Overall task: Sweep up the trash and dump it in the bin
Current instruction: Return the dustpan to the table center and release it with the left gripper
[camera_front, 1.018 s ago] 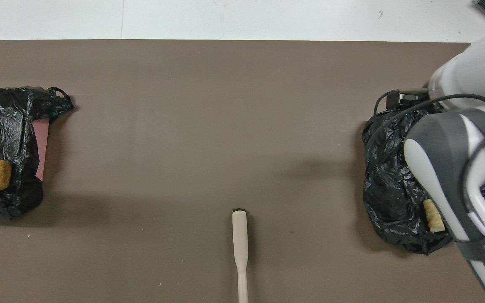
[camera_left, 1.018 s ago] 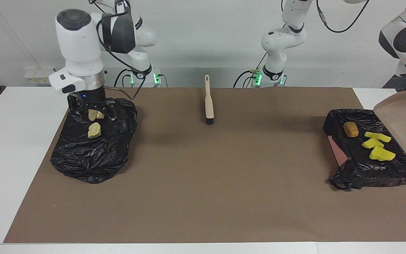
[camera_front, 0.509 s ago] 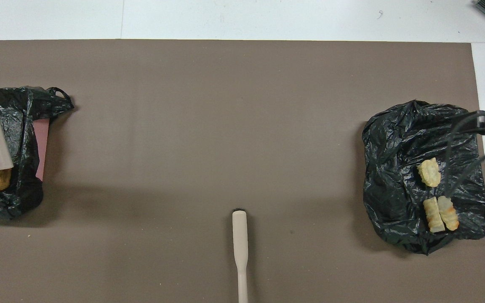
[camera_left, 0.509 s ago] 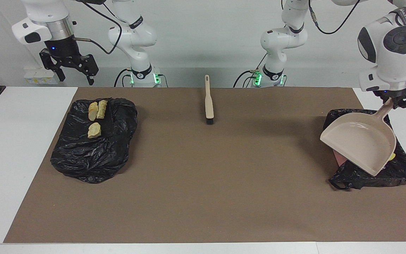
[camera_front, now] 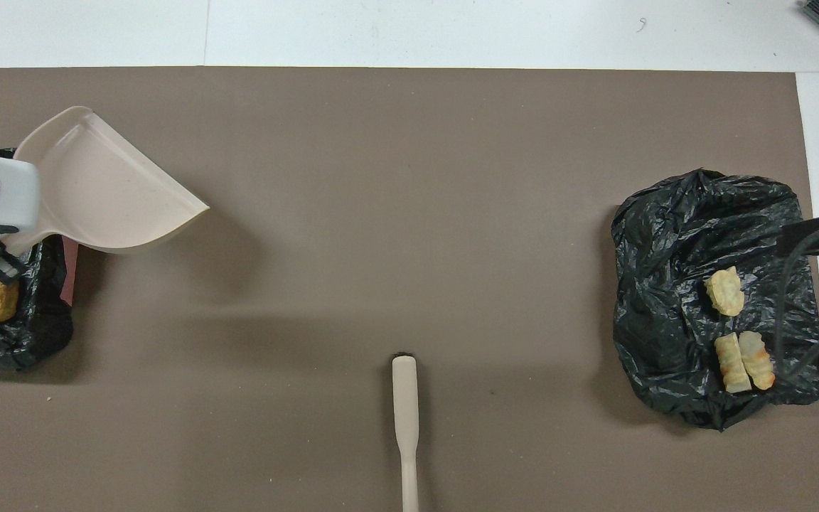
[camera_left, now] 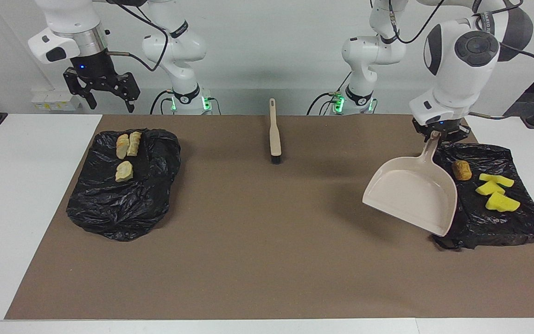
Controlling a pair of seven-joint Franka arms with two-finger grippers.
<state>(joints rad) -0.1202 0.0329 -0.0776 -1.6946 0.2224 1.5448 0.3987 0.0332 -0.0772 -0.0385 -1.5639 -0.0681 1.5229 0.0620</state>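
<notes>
Facing view: your left gripper [camera_left: 438, 134] fingers clamp dustpan [camera_left: 410, 195] handle, pan airborne beside black bag [camera_left: 494, 204] holding trash [camera_left: 496, 190]. Risk: pan lip snags bag, scatters lumps. Handle points toward robots, mouth away, long axis slanted. Right gripper [camera_left: 102, 90] fingers spread, empty, waiting above other bag [camera_left: 123, 199]. Brush [camera_left: 274, 132] untouched.
</notes>
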